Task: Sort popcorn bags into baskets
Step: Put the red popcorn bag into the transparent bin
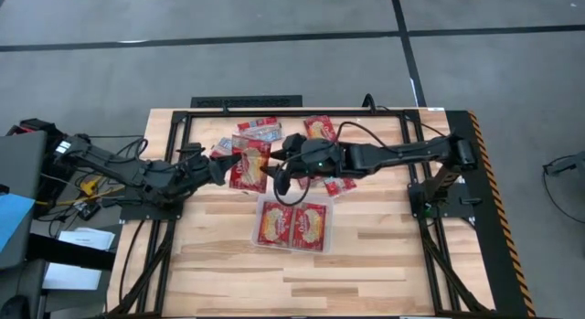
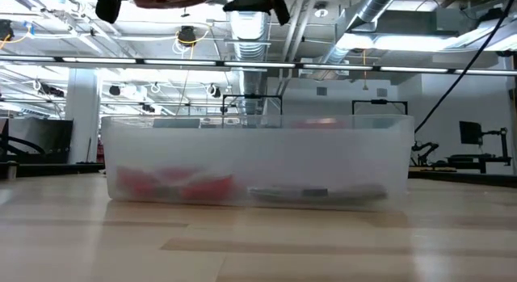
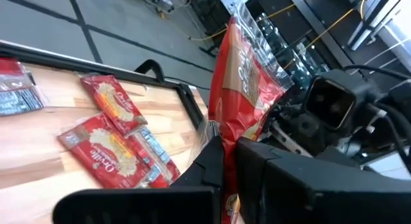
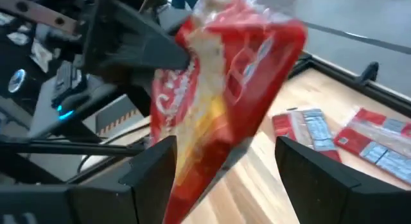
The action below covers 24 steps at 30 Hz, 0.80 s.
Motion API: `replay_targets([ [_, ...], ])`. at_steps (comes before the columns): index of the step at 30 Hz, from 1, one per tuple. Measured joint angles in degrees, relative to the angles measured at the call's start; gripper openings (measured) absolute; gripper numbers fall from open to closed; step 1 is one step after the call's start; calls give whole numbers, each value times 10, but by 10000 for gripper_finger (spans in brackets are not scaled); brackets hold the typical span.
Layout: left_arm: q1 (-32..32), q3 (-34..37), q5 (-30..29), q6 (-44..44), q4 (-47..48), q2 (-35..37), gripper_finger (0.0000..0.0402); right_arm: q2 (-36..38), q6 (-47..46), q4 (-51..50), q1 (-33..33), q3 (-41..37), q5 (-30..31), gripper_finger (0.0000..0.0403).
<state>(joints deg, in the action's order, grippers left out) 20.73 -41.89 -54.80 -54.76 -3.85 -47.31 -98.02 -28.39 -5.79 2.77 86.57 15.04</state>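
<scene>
High view shows the left gripper [image 1: 230,162] and right gripper [image 1: 277,177] meeting over the table's far middle with one popcorn bag [image 1: 249,163] raised between them, likely a hand-over, while the clear basket [image 1: 293,225] nearer the table's centre already holds two bags and loose ones lie along the far edge. Left wrist view shows that arm's fingers clamped on the upright bag's lower edge; right wrist view shows its fingers spread wide either side of the bag [image 4: 218,89], not yet gripping.

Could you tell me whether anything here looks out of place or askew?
One bag hangs in mid-air above the table, pinched at one edge by the left gripper, while the right gripper, jaws open, straddles it. The basket holds two bags lying flat.
</scene>
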Motion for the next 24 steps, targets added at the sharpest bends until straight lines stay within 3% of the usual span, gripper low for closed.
replay_targets([
  [6,-1,-1,-1,-9,-14,-20,1,-14,-1,21,-7,-1,-18,281],
  [9,-1,0,-1,-9,-26,-31,7,-23,-4,39,-7,2,-21,251],
  [12,-1,0,-1,-9,-28,-39,11,-28,-15,26,-6,-1,-32,186],
  [17,-1,0,1,2,-30,-44,15,-24,-13,30,3,-1,-25,32],
  [20,-1,0,5,31,-34,-42,27,-15,-20,26,7,-1,-25,27],
  [24,-2,0,19,86,-29,-22,74,9,-48,-25,17,0,9,28],
])
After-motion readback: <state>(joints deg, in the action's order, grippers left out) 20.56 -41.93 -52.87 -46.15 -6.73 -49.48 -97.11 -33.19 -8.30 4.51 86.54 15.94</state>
